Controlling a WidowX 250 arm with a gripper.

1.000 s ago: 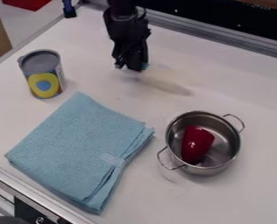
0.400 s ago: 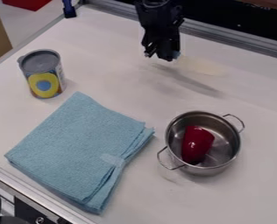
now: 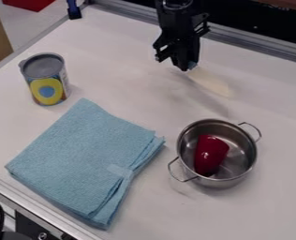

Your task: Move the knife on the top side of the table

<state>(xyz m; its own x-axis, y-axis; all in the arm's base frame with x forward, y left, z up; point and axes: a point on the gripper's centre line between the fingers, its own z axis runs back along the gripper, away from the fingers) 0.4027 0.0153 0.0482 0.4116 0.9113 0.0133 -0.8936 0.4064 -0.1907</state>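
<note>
Nearest: metal edge strip (image 3: 34, 206) across lower left corner, black cable (image 3: 0, 218) beside it. Folded blue cloth (image 3: 82, 154) flat on the white tabletop (image 3: 257, 215), a loose-layered side facing the pot. Steel pot (image 3: 249, 164) right of it, just beside the cloth's right corner, not touching. Pot upright, one wire handle toward lower left, one toward upper right. Glossy red object (image 3: 210, 154) lies inside.

Farther back on the left: can (image 3: 47, 84) upright, grey top, yellow label with blue disc, just past the cloth's far left side.

Knife (image 3: 214, 84) is beyond the pot, right of centre in the upper half of the view, held clear of the tabletop; shadow falls below it. Pale blade out of the pincer (image 3: 187, 68), tip toward lower right, roughly at the pot's far handle. Long axis runs diagonal, upper left to lower right. Bit of blue handle visible at the grip. Pincer closed on the handle end, hanging from the black arm (image 3: 175, 21) at top edge.

Farthest: metal rail (image 3: 250, 43) along the back, small blue-and-black piece (image 3: 74, 11) at the far left corner.
</note>
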